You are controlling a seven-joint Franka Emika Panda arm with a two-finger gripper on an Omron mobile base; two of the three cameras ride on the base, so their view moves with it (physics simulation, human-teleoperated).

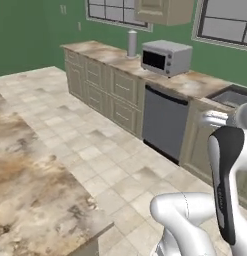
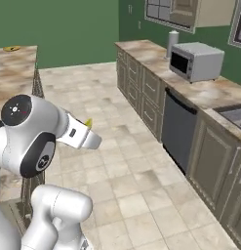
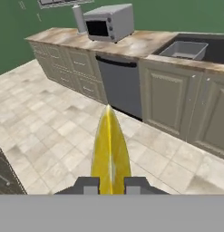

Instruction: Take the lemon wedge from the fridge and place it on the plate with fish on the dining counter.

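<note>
In the hand view my gripper (image 3: 111,183) is shut on the lemon wedge (image 3: 110,149), a bright yellow slice that sticks up between the two dark fingertips (image 3: 89,185). From the right base view the wedge (image 2: 89,121) peeks out at the end of the hand (image 2: 84,136), held over the tiled floor. The dining counter (image 1: 25,180) spreads at the left, beside the arm. At its far end lies the small yellow plate with fish (image 2: 12,48), well away from the gripper. The fridge is out of view.
Across the floor runs a wall counter (image 1: 185,82) with a microwave (image 1: 166,57), a grey canister (image 1: 132,43), a dishwasher (image 1: 164,121) and a sink (image 3: 186,49). Open tiled floor (image 1: 95,145) lies between it and the dining counter.
</note>
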